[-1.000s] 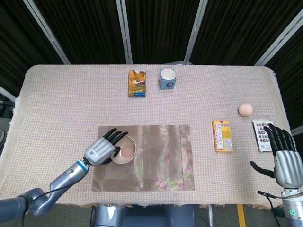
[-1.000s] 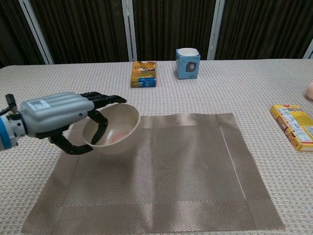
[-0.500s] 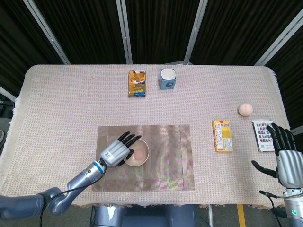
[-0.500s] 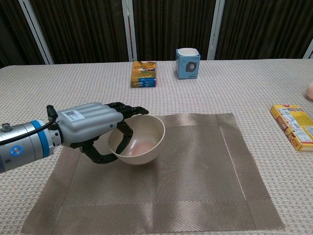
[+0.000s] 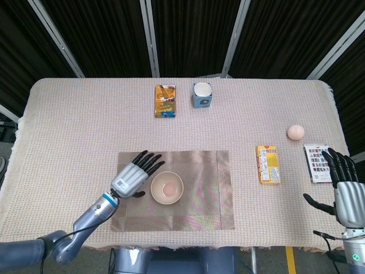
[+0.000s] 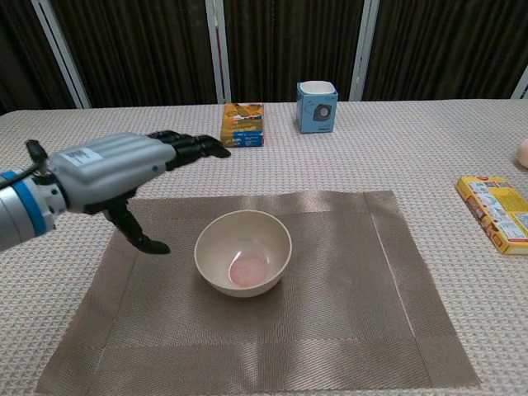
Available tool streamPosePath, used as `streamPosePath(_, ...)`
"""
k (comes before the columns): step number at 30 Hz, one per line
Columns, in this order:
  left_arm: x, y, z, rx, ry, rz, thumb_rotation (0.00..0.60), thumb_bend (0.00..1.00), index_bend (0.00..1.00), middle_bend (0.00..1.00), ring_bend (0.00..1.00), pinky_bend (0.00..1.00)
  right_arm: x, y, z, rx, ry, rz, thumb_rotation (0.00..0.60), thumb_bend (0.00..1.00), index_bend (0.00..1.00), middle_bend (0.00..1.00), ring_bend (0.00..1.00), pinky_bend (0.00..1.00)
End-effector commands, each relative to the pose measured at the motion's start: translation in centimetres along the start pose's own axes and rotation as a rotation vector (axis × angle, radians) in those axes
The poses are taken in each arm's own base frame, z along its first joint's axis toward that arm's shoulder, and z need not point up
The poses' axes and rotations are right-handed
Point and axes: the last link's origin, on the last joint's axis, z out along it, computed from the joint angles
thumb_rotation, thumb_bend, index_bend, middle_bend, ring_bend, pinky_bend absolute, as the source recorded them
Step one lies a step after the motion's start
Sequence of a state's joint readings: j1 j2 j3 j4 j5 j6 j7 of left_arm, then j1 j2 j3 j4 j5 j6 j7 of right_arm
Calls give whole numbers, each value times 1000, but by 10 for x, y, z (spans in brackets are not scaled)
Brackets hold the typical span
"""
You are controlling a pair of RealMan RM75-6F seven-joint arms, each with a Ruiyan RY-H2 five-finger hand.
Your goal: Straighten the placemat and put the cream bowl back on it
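The cream bowl (image 5: 167,188) sits upright on the brown placemat (image 5: 205,194), left of its middle. The left hand (image 5: 133,176) hovers just left of the bowl, fingers spread, grasping nothing. At the near right table edge the right hand (image 5: 345,191) is released too, fingers apart, beside a white box (image 5: 267,164).

A staged robot lab: black curtains (image 5: 102,34) on metal frame rails (image 5: 149,37) enclose a cloth-covered bench (image 5: 85,125) set with scattered household test props.
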State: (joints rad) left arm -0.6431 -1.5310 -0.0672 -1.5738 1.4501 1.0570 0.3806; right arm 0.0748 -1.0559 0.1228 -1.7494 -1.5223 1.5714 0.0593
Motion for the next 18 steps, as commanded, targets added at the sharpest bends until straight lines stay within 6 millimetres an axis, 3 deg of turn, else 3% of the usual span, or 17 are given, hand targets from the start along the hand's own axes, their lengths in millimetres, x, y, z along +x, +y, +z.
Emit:
streamPosePath(1, 27, -33, -38, 150, 125, -30, 600, 0, 0, 0, 0, 0, 1, 2, 1, 3, 18, -32, 600, 0, 0, 0, 0, 0)
streamPosePath(7, 52, -80, -113, 400, 245, -10, 600, 0, 0, 0, 0, 0, 1, 5, 1, -3, 23, -52, 600, 0, 0, 0, 0, 0)
streamPosePath(10, 58, -94, -149, 500, 260, 12, 600, 0, 0, 0, 0, 0, 1, 7, 2, -7, 4, -62, 600, 0, 0, 0, 0, 0)
streamPosePath(15, 63, -106, -190, 637, 261, 13, 600, 0, 0, 0, 0, 0, 3, 9, 3, -5, -13, -96, 600, 0, 0, 0, 0, 0)
streamPosePath(18, 66, -110, -202, 668, 256, 4, 600, 0, 0, 0, 0, 0, 3, 9, 2, -8, -20, -112, 600, 0, 0, 0, 0, 0)
